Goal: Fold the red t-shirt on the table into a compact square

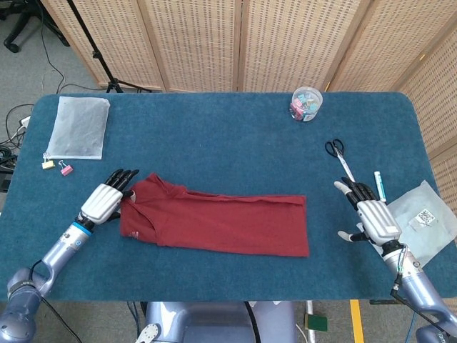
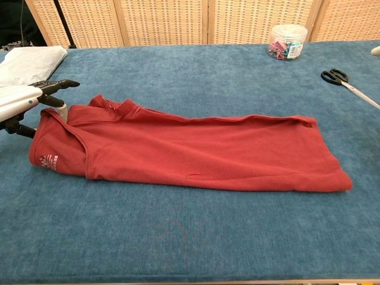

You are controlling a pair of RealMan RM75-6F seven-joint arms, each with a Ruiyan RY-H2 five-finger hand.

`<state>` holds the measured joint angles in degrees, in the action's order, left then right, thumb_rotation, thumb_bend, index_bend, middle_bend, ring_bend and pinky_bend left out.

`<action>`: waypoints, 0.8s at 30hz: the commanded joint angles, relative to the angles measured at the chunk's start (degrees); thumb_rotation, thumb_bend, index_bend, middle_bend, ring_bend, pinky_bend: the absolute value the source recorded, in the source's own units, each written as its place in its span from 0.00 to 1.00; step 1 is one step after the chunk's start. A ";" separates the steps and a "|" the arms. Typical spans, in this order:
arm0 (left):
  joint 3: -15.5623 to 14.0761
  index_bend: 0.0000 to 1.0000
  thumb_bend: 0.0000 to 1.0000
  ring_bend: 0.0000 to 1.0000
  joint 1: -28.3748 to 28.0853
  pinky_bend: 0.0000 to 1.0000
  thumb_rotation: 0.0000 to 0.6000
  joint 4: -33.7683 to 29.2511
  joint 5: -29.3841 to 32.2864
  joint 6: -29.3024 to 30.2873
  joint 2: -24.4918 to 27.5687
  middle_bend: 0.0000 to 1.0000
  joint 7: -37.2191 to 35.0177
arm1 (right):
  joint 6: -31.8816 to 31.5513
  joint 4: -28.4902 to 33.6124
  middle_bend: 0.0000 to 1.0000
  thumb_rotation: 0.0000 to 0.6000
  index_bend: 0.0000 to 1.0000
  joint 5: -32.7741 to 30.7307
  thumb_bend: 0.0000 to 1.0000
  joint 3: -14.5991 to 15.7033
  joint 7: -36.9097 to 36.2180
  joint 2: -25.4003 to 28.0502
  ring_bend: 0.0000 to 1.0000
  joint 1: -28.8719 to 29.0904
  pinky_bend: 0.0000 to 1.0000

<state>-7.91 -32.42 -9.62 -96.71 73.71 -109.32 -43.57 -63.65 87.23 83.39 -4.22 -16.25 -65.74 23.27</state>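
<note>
Chest view cuts off the left hand (image 2: 24,102) at the pic's left edge. It grips the red t-shirt (image 2: 190,151).

A robotics lab or test room is suggested. A blue-covered table (image 1: 235,136) is backed by woven folding screens (image 1: 243,43), and cables (image 1: 11,125), a stand leg (image 1: 93,50) and an office chair base (image 1: 18,28) are seen on the grey floor at far left.
</note>
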 commanded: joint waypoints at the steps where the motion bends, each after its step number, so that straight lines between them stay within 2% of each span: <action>1: -0.02 0.62 0.63 0.00 0.02 0.00 1.00 0.02 0.02 0.04 0.34 0.00 0.27 | -0.04 0.02 0.00 1.00 0.00 0.01 0.00 -0.01 -0.09 0.03 0.00 -0.01 0.00; 7: 0.28 0.67 0.64 0.00 0.47 0.00 1.00 0.03 0.53 -0.32 1.99 0.00 0.73 | -0.21 0.13 0.00 1.00 0.00 0.24 0.00 0.05 -0.28 0.15 0.00 -0.06 0.00; 17: 0.81 0.68 0.64 0.00 1.98 0.00 1.00 1.20 1.61 -2.81 5.36 0.00 2.17 | -0.46 0.52 0.00 1.00 0.00 0.54 0.00 0.22 -0.05 0.22 0.00 -0.17 0.00; 24: 2.94 0.68 0.65 0.00 4.30 0.00 1.00 2.66 4.48 -8.30 9.53 0.00 2.99 | -0.43 0.76 0.00 1.00 0.00 0.66 0.00 0.34 0.27 0.18 0.00 -0.15 0.00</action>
<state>-5.58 -28.75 -7.29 -92.98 66.44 -100.50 -40.86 -64.08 87.98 84.05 -3.89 -15.97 -65.56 23.12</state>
